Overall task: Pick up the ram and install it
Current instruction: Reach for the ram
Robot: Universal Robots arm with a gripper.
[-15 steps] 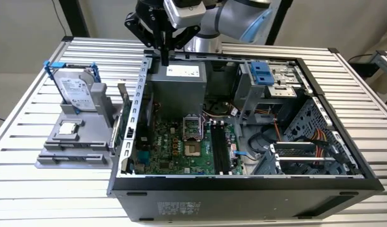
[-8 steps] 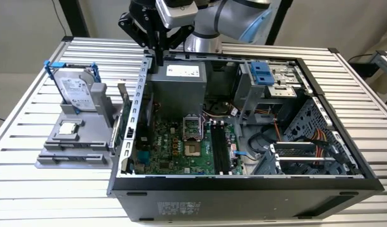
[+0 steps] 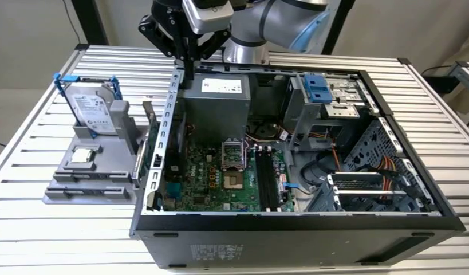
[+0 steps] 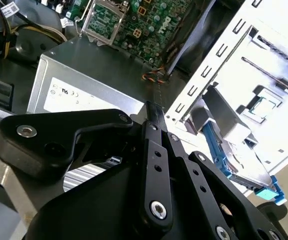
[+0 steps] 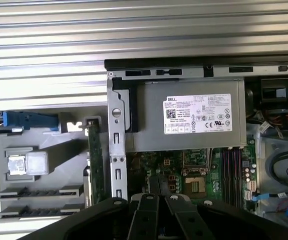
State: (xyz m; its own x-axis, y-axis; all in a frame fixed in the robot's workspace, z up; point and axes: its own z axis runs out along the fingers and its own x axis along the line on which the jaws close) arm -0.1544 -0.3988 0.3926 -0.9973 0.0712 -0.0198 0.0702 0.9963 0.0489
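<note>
Hovering over the case wall [image 3: 167,114] edge, hand [image 3: 186,72] pressed together, empty; an expansion card upright just outside that wall.

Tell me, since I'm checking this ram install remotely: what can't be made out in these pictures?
- Expansion card, first wrist view: seen edge-on, one end hidden behind the end effector.
- Memory slots, exterior view: too small to judge their latches.
</note>
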